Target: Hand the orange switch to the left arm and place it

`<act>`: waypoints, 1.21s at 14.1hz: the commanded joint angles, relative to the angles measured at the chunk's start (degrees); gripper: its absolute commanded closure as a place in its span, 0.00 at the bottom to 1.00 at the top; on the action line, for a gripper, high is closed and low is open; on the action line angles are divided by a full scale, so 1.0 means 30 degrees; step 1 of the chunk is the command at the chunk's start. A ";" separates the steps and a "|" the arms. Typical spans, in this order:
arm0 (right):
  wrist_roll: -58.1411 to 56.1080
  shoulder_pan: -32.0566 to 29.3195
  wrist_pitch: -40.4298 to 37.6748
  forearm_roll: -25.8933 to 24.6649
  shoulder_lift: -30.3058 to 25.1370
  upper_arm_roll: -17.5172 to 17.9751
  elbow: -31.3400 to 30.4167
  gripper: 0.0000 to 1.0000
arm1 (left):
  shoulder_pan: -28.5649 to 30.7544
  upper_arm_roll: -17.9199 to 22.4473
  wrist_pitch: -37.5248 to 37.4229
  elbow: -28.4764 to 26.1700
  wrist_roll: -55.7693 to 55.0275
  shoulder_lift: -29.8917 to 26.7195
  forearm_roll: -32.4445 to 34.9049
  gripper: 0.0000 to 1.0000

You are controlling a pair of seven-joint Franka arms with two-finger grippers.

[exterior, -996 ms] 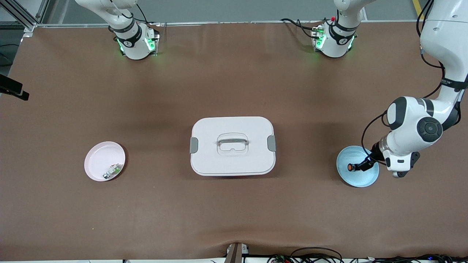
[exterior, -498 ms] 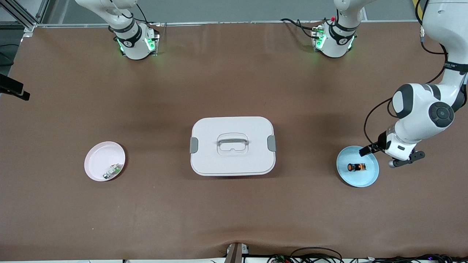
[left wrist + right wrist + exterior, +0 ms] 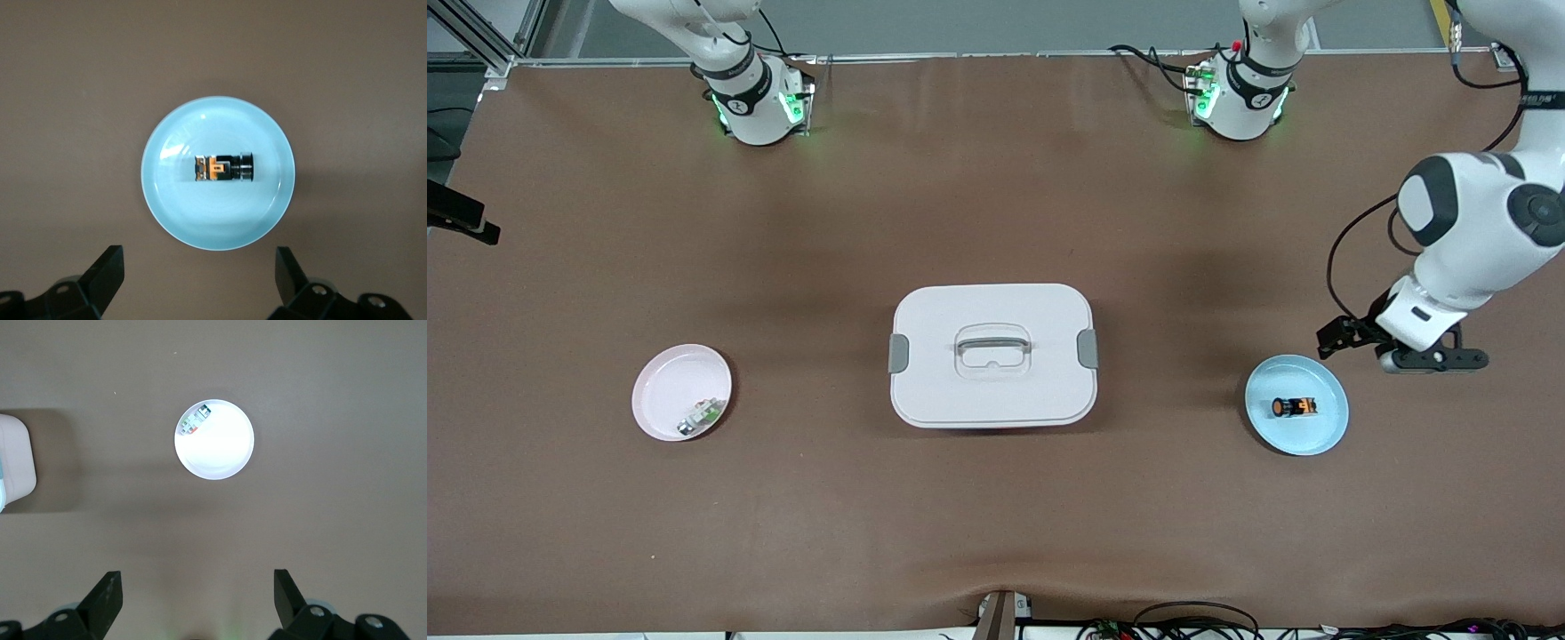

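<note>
Orange switch (image 3: 1295,407) lies on its side in the blue plate (image 3: 1320,436) toward the left arm's end of the table, orange end pointing at the box; you'll see nothing touching it. From the table centre, as the front cam shows it, that plate sits at approx 3-4 o'clock. In the left wrist view the switch (image 3: 224,168) is mid-plate (image 3: 173,213), w/ bare plate all round it. Left gripper (image 3: 1352,336) hangs in the air over bare table by the plate's rim, at abt 1 o'clock from the plate; its two fingers (image 3: 107,273) stand wide apart and hold nothing. Box (image 3: 992,355) sits mid-table, lid on, grey latches on both short ends, handle lying flat in its recess. Pink plate (image 3: 667,382) is at approx 9 o'clock from the box, toward the right arm's end, level w/ the blue plate; a small green-and-silver part (image 3: 701,415) lies in it close to the rim. Right gripper is partly in the front cam for you, at the far left edge, with that arm's base at the top edge. Right wrist view looks down from high up: pink plate (image 3: 227,453) w/ the green part (image 3: 195,422) at its rim, a corner of the box (image 3: 15,463) at the frame edge. Its fingers (image 3: 107,597) are spread wide too, nothing between them; that arm waits.
</note>
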 commanded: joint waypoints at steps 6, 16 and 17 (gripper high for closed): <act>-0.0168 -0.0095 0.0013 0.0089 -0.0284 0.0095 -0.0149 0.00 | 0.0060 -0.0015 -0.7162 0.2923 0.0420 -0.3696 -0.0517 0.00; -0.0168 -0.0095 0.0042 0.0089 -0.0284 0.0095 -0.0120 0.00 | 0.0089 0.0073 -1.4089 0.9552 -0.0019 -0.3346 -0.2070 0.00; -0.0168 -0.0095 0.0042 0.0089 -0.0284 0.0066 -0.0120 0.00 | 0.0089 0.0073 -1.4089 0.9552 -0.0048 -0.3317 -0.2070 0.00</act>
